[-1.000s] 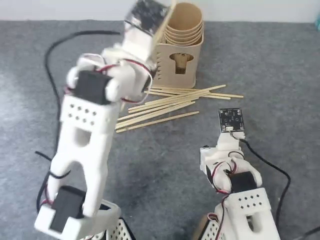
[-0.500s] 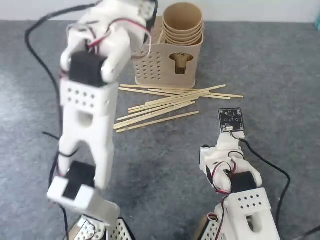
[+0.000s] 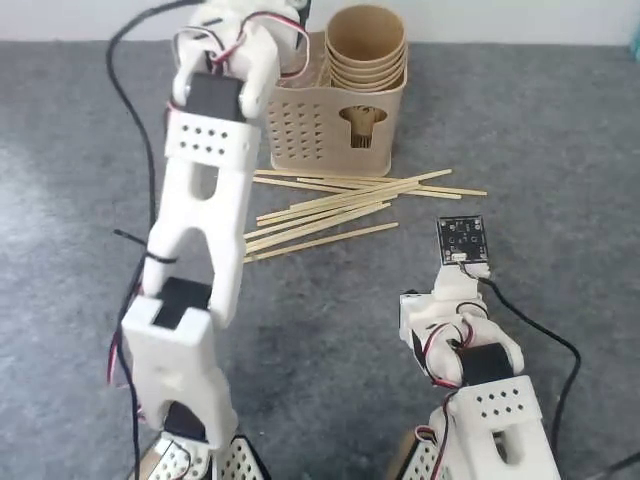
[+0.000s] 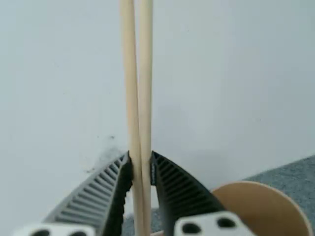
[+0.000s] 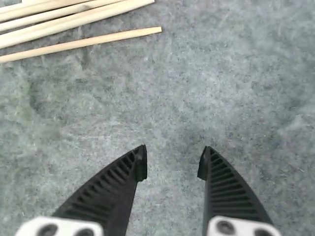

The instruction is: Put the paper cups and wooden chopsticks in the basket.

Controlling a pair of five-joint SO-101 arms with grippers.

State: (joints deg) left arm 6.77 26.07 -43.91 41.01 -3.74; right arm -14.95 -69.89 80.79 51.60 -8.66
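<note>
And the left hand [image 4: 141, 169] is clamped tight on 2 pale wooden chopsticks [image 4: 138, 73], long axis near upright, above the beige perforated plastic basket [image 3: 320, 135], just beside its stacked brown paper cups [image 3: 366, 45].

Beige perforated basket [image 3: 300, 130]; tan cups [image 3: 368, 62]; pale chopsticks [image 3: 345, 198]; grey carpet [image 3: 560, 130].

The left gripper [image 4: 140, 162] has its dark ribbed jaws closed on two wooden chopsticks [image 4: 137, 73], which lie side by side, touching, and run straight out past the fingertips. Behind them is a plain white wall [image 4: 236, 73]. The round rim of a paper cup [image 4: 261, 206] shows just beside one jaw, with grey carpet [image 4: 298, 172] beyond it.
</note>
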